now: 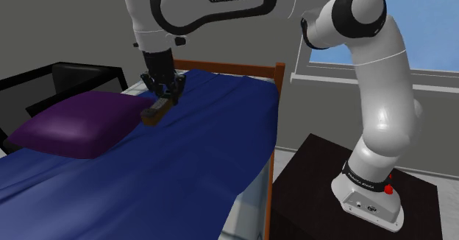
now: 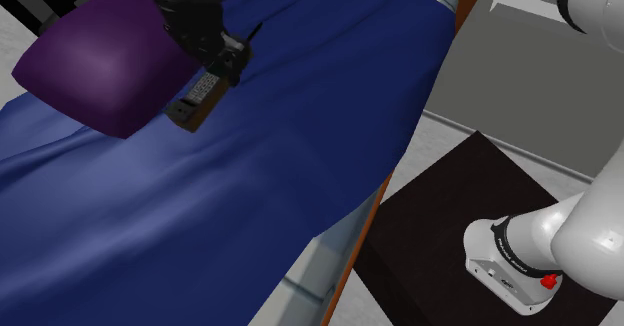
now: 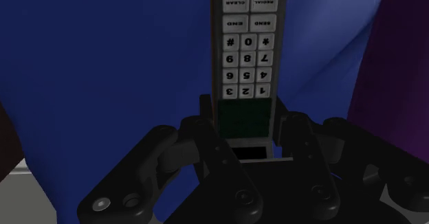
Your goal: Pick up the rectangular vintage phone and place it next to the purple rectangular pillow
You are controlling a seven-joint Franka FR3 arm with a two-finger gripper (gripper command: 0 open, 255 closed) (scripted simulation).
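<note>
Blue sheet [image 1: 206,150] covers the bed in the shoulder view, with the purple pillow [image 1: 73,124] lying toward nine o'clock. The black gripper [image 1: 165,97] points down just off the pillow's three o'clock side, pinching the brown phone [image 1: 154,115]. Whether the phone rests on the sheet cannot be told. The wooden bed frame [image 1: 278,91] rises at two o'clock of the gripper, and the dark stand [image 1: 309,172] sits toward four o'clock. In the second exterior view the phone [image 2: 197,99] lies keypad up against the pillow's [image 2: 95,64] four o'clock edge, and the gripper [image 2: 232,69] clasps its one o'clock end. In the wrist view the fingers [image 3: 205,130] press on both long sides of the phone [image 3: 247,51] beside its green screen [image 3: 244,116]. White keys run away from the gripper [image 3: 245,123], over the sheet [image 3: 103,64], with the pillow [image 3: 402,85] close alongside.
</note>
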